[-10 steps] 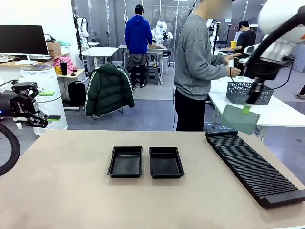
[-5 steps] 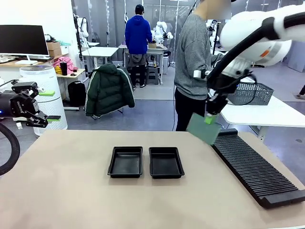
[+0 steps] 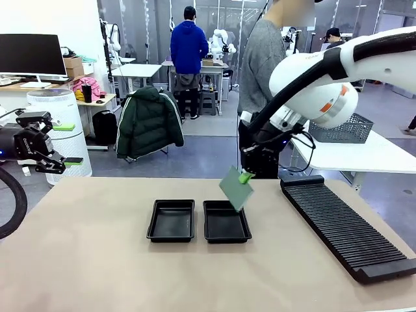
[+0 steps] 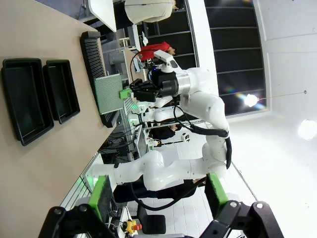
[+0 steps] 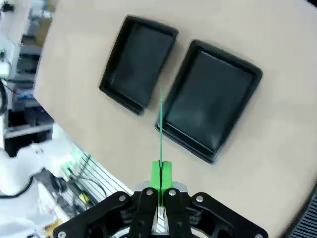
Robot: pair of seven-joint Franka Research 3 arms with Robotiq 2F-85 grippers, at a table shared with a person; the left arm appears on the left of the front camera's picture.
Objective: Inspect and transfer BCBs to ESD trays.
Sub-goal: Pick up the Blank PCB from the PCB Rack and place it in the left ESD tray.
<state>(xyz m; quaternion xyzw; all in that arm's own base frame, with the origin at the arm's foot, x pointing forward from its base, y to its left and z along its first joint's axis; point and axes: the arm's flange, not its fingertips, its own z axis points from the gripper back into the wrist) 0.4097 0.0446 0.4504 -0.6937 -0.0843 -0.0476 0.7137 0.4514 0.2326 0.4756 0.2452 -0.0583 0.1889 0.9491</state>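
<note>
On the table point(image 3: 97, 266) both ESD trays point(image 3: 171, 222) sit empty; right jaws pinch a BCB point(image 3: 234, 189), left jaws wide.

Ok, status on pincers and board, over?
Right pincer shut on BCB, tilted over ESD trays. Left pincer open, far left. Trays empty, nothing blocking.
</note>
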